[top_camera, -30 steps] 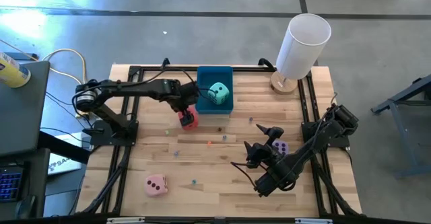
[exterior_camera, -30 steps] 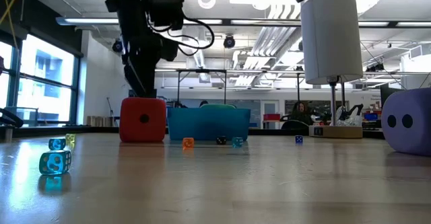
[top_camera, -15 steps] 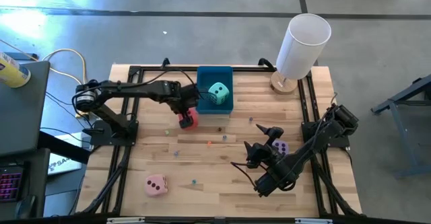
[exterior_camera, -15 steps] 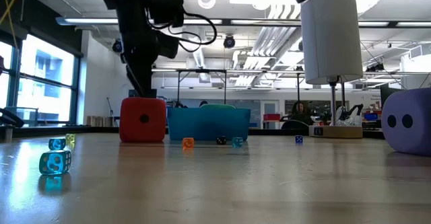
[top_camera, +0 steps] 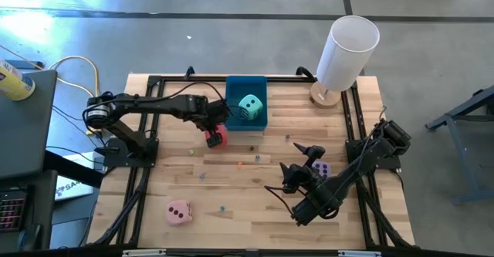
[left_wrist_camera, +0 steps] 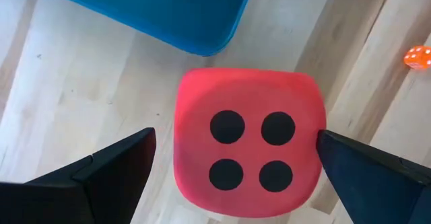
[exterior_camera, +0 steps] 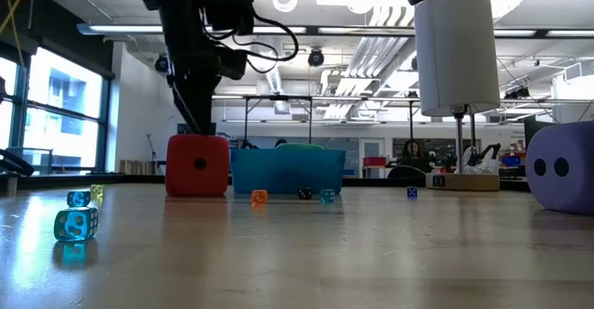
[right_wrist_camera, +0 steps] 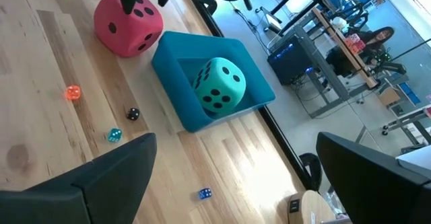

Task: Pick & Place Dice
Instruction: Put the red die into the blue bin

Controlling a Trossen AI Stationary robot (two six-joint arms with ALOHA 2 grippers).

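Wooden table (top_camera: pixel 255 187), left gripper (top_camera: pixel 211 127) jaws wide over red die (top_camera: pixel 217 139), right gripper (top_camera: pixel 301 164) jaws wide beside purple die (top_camera: pixel 322 169).

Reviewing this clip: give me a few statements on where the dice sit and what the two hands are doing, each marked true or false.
1. The teal die lies inside the blue tray. True.
2. The red die shows four pips on its upper face. True.
3. The left hand is clamped on the red die. False: its fingers stand open on either side of it, with a gap.
4. The pink die lies in the tray. False: it sits alone on the wooden table, near the front edge.
5. The right hand holds the purple die. False: it is open beside it.
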